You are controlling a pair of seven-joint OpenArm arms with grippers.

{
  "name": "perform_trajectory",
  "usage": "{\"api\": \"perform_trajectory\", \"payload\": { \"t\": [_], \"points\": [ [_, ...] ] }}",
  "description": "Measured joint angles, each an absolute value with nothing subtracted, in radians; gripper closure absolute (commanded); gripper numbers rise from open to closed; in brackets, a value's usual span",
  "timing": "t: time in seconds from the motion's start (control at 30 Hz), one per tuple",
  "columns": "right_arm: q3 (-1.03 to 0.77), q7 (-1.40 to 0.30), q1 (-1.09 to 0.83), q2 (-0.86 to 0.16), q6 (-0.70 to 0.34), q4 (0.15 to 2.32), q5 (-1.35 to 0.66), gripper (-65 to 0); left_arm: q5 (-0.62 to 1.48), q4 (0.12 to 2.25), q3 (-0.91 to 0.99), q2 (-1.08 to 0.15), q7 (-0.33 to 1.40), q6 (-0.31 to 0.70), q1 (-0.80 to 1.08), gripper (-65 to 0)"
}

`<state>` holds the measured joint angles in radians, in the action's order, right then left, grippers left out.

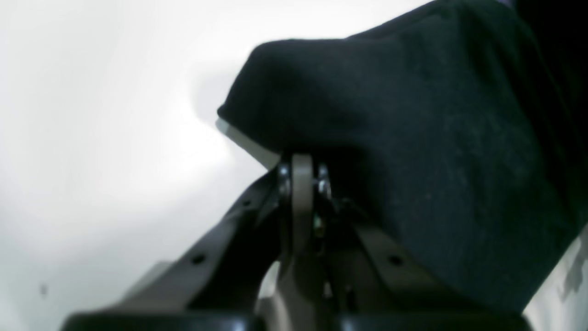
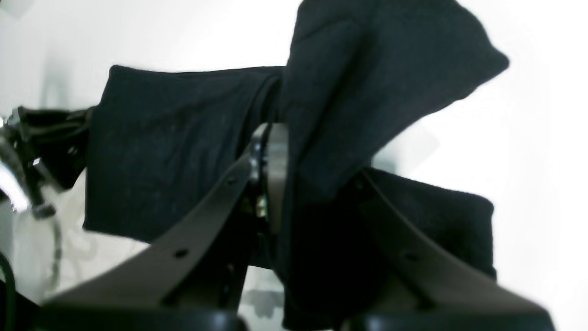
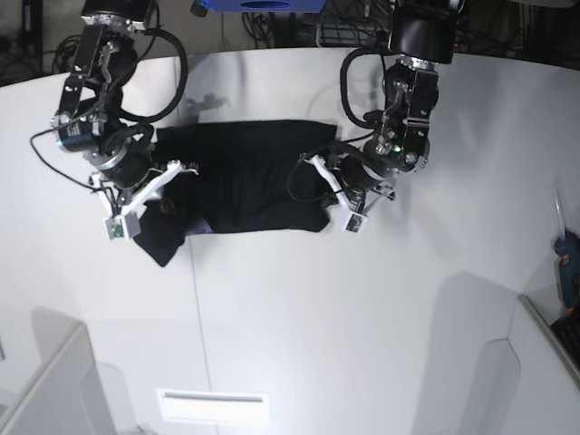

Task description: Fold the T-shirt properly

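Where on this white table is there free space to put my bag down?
The wide stretch of table in front of the T-shirt is bare. It is crowded at the back, where the left gripper and right gripper hold the cloth.

We see a white table (image 3: 299, 308) with a pale rectangular label (image 3: 213, 407) near its front edge. Beyond the table's far edge sits a blue object (image 3: 258, 4) — and past its right edge, a small blue item (image 3: 568, 263).
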<state>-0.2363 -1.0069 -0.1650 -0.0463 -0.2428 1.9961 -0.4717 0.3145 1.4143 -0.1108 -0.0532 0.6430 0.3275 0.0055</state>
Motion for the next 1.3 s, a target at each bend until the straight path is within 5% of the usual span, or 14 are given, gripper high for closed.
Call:
{"api": "perform_trajectory", "payload": {
  "t": [1.3],
  "points": [
    [-0.144,-0.942,-0.156,0.102,-0.242,1.902,-0.471,0.0,0.307,1.453,-0.125,-0.056,0.664,0.318,0.020,0.0]
  ]
}}
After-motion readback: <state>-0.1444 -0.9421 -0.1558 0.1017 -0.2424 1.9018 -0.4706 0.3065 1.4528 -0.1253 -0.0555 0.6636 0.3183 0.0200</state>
